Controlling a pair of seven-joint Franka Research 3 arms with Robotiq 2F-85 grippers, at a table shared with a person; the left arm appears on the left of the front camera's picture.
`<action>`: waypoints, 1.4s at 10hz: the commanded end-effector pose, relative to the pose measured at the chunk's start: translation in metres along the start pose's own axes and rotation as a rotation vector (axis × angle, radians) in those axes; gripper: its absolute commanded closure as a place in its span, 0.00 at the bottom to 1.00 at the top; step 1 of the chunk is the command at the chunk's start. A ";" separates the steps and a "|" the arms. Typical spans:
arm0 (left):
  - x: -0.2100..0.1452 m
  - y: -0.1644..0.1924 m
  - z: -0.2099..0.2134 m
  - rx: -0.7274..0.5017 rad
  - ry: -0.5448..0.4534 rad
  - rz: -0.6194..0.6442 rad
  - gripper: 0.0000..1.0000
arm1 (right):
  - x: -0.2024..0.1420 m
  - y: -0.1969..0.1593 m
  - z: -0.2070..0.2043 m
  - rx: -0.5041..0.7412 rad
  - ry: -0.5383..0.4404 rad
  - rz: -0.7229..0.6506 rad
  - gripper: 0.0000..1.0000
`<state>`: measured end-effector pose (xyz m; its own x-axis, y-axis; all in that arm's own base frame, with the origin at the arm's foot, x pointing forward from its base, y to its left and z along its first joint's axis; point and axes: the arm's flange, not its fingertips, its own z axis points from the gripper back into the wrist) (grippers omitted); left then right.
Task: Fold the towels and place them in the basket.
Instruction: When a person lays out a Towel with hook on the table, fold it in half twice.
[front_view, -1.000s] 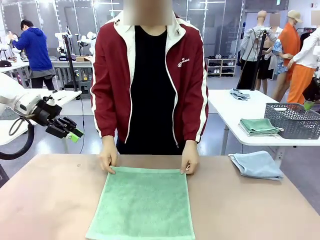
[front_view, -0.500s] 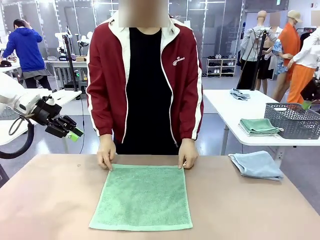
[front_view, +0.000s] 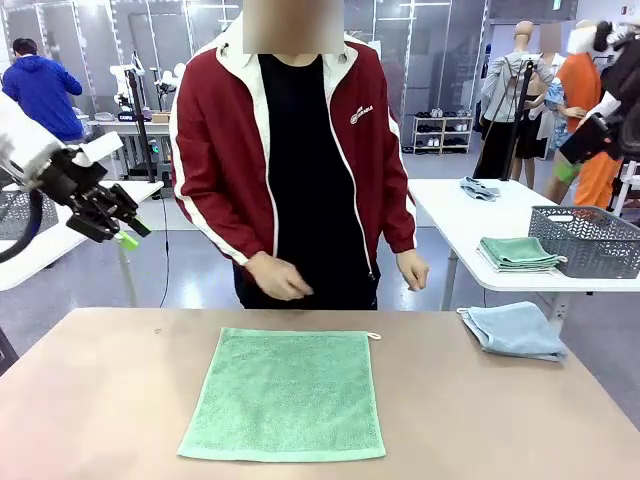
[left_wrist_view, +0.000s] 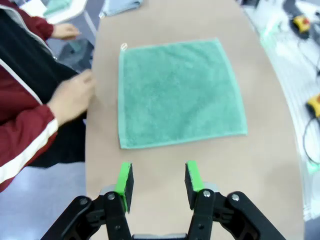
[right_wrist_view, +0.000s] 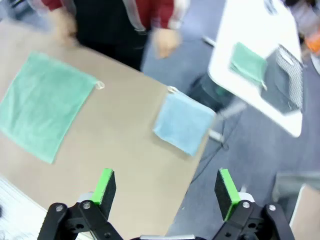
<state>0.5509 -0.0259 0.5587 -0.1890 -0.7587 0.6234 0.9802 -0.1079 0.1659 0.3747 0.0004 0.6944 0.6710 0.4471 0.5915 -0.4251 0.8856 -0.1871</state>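
A sea-green towel (front_view: 285, 395) lies flat and unfolded at the middle of the brown table (front_view: 100, 400). A grey-blue towel (front_view: 515, 330) lies loosely folded at the table's right edge. Folded green towels (front_view: 518, 252) sit on the white side table beside the dark grey basket (front_view: 590, 240). My left gripper (front_view: 122, 230) hangs high at the left, off the table. In its wrist view, the left gripper (left_wrist_view: 157, 180) is open with nothing between its pads, short of the green towel (left_wrist_view: 180, 92). My right gripper (right_wrist_view: 165, 187) is wide open high above the grey-blue towel (right_wrist_view: 185, 122).
The person stands at the far edge, with both hands (front_view: 275, 278) lifted off the towel. The white side table (front_view: 460, 215) stands at the back right, separated from the brown table by a floor gap. There is bare tabletop on both sides of the green towel.
The person drew the green towel toward the far edge, then released its far corners and pulled both hands back. My left gripper rose. My right arm came into view at the top right.
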 end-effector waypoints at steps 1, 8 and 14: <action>0.033 -0.052 -0.004 0.029 0.165 -0.076 0.45 | -0.015 0.048 0.016 0.113 -0.056 0.234 0.00; 0.135 -0.166 -0.067 0.069 0.698 -0.346 0.45 | -0.035 0.210 -0.006 0.137 0.069 0.993 0.00; 0.139 -0.171 -0.068 0.048 0.671 -0.385 0.45 | -0.039 0.220 -0.009 0.160 0.086 0.970 0.00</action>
<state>0.3627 -0.1553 0.5629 -0.4299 -0.9002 -0.0701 0.8463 -0.4288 0.3162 0.2628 0.1787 0.6237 0.0260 0.9859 0.1653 -0.8843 0.0998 -0.4560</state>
